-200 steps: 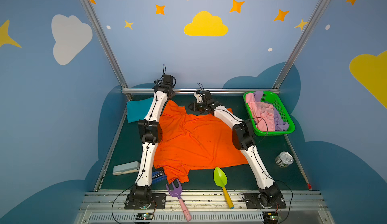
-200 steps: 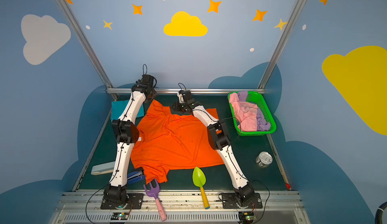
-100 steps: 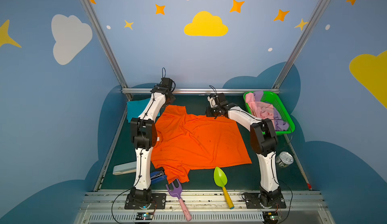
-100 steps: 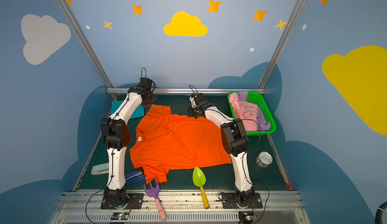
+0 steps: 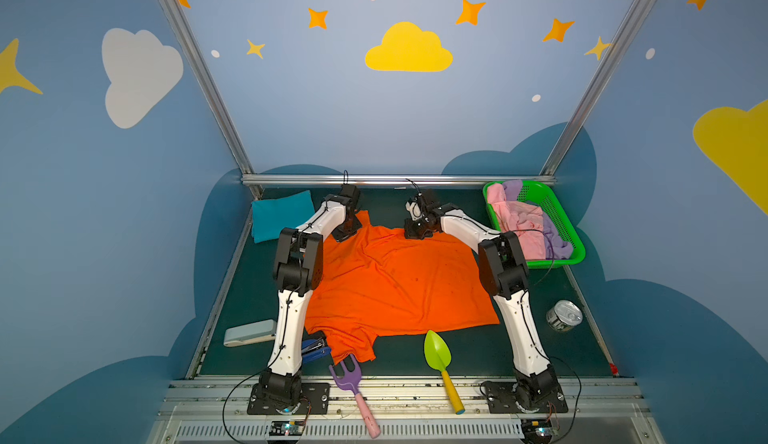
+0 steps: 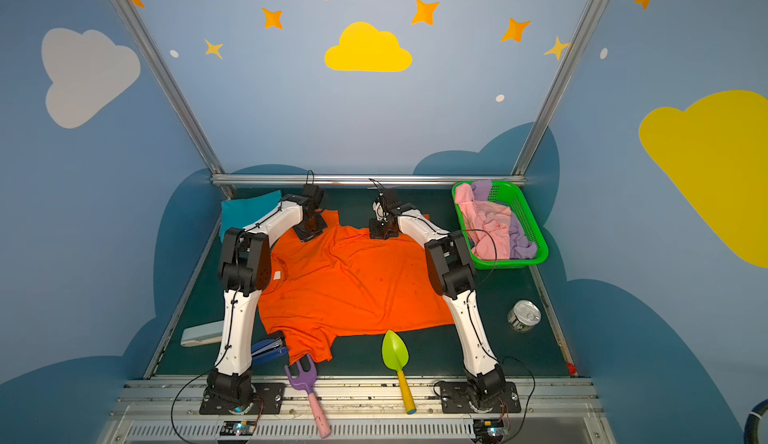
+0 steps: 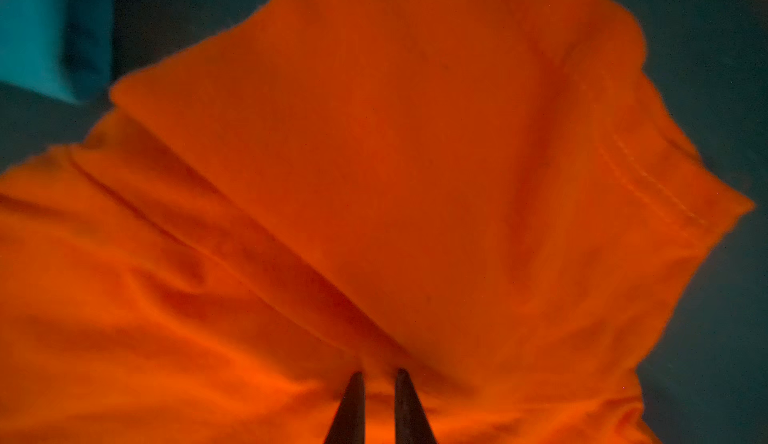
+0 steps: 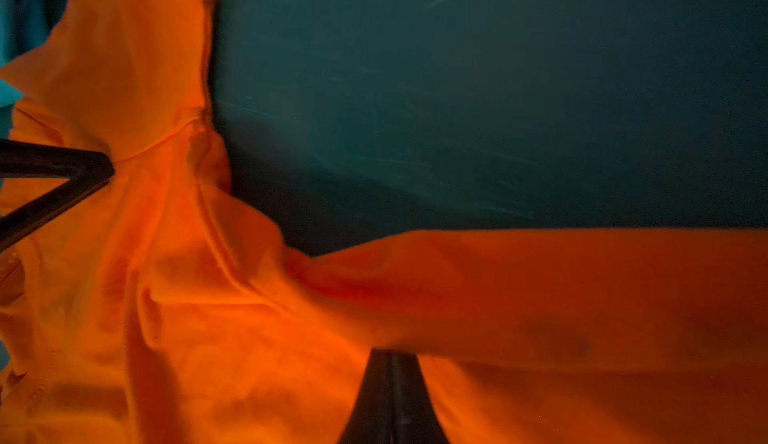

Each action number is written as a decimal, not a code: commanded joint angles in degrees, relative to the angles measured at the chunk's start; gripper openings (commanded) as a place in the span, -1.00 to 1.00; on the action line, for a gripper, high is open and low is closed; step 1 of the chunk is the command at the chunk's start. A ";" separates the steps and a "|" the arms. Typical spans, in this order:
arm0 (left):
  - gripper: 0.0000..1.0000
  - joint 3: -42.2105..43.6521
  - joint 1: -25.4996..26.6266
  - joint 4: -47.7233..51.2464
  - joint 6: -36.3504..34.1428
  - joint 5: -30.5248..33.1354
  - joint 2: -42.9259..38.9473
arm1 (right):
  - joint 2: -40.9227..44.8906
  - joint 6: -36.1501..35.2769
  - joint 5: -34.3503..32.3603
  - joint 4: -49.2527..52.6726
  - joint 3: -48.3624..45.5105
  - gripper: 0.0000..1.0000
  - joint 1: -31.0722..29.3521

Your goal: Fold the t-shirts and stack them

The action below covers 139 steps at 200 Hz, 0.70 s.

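Note:
The orange t-shirt [image 5: 399,284] [image 6: 353,288] lies spread on the dark green table, its white neck label [image 6: 277,275] showing in a top view. My left gripper [image 5: 348,232] [image 6: 309,230] [image 7: 378,375] is shut on the shirt's far left part by the sleeve, with cloth pinched between its fingertips. To its right my right gripper [image 5: 417,232] [image 6: 381,233] [image 8: 390,354] is shut on the far edge of the orange t-shirt [image 8: 540,296]. A folded teal t-shirt [image 5: 280,213] [image 6: 245,213] lies at the far left corner. Pink [image 5: 519,222] and lilac [image 5: 555,240] t-shirts lie crumpled in the basket.
A green basket [image 5: 557,260] [image 6: 511,262] stands at the far right. Along the near edge lie a green shovel [image 5: 437,350], a purple rake [image 5: 347,373], a blue stapler [image 5: 313,346] and a pale grey case [image 5: 249,333]. A tin can [image 5: 564,315] stands on the right.
Both grippers have closed on the orange shirt's far edge. The right gripper has shifted to the right, and the far edge between the two lies about as wide as before.

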<state>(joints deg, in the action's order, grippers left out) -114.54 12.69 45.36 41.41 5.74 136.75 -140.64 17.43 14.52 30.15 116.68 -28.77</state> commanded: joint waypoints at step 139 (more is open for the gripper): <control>-0.34 -22.84 -0.73 3.25 -6.88 0.99 6.87 | 10.66 0.46 -6.62 -6.80 -4.31 -0.67 6.83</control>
<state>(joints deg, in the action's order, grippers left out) -142.52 10.48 49.39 35.62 6.92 149.97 -139.65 20.64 9.78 25.26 121.99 -19.57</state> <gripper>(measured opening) 0.277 0.152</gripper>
